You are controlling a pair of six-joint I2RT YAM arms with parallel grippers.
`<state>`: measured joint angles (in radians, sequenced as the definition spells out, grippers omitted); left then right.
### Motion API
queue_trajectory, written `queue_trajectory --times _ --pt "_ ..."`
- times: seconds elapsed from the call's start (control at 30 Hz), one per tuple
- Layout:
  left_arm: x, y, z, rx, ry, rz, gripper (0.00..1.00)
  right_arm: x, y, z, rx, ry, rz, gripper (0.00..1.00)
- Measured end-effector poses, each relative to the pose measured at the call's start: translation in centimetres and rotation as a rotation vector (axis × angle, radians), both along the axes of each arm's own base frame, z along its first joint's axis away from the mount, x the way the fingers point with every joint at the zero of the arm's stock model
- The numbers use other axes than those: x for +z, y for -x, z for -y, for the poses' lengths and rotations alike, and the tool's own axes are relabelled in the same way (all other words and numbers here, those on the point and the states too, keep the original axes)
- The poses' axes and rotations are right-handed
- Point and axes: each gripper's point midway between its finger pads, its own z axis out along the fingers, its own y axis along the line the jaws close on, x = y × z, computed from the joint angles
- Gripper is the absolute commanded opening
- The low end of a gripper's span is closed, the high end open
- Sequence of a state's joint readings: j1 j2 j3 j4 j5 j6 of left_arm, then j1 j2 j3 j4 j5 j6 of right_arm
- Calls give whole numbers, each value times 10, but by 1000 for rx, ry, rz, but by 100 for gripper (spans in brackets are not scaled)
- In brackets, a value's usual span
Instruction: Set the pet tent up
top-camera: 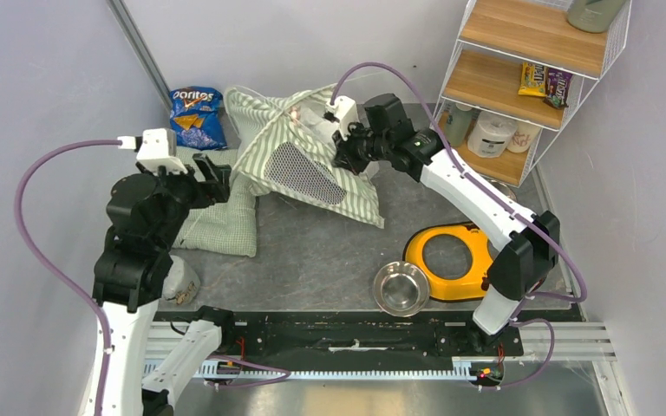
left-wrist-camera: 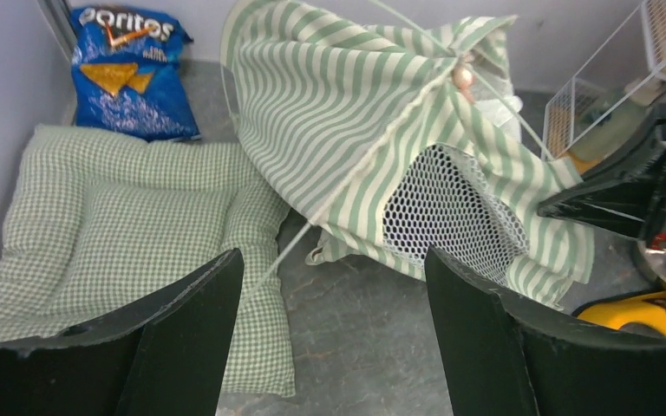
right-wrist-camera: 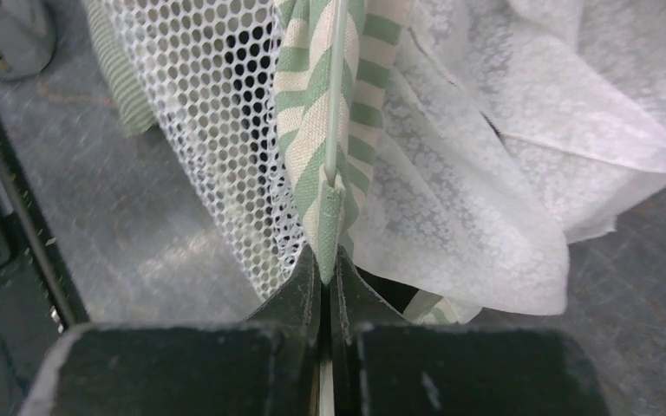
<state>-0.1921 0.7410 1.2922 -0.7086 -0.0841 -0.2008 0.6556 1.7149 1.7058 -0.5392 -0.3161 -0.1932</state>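
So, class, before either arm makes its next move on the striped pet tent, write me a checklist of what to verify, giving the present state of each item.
1. Right gripper shut on the striped corner pocket of the pet tent: ok.
2. Pole end seated in that pocket: ok.
3. Left gripper open, empty, facing the tent: ok.
4. Tent standing fully opened: not ok, it slumps sideways.
5. Other pole ends seated: cannot tell.
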Motion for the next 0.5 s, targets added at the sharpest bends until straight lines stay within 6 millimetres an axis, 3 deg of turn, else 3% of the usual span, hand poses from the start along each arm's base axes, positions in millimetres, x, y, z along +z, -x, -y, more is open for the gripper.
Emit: queue_trajectory --times 0.23,0.43,0.5 --pt "-51 -17 14 -59 -22 -142 83 -38 30 15 124 4 -163 0" --pt "-103 -26 25 -130 -59 -275 83 -35 27 29 140 -51 -221 0" --pt "-121 -26 24 -133 -83 -314 76 -34 27 32 145 -65 -234 0"
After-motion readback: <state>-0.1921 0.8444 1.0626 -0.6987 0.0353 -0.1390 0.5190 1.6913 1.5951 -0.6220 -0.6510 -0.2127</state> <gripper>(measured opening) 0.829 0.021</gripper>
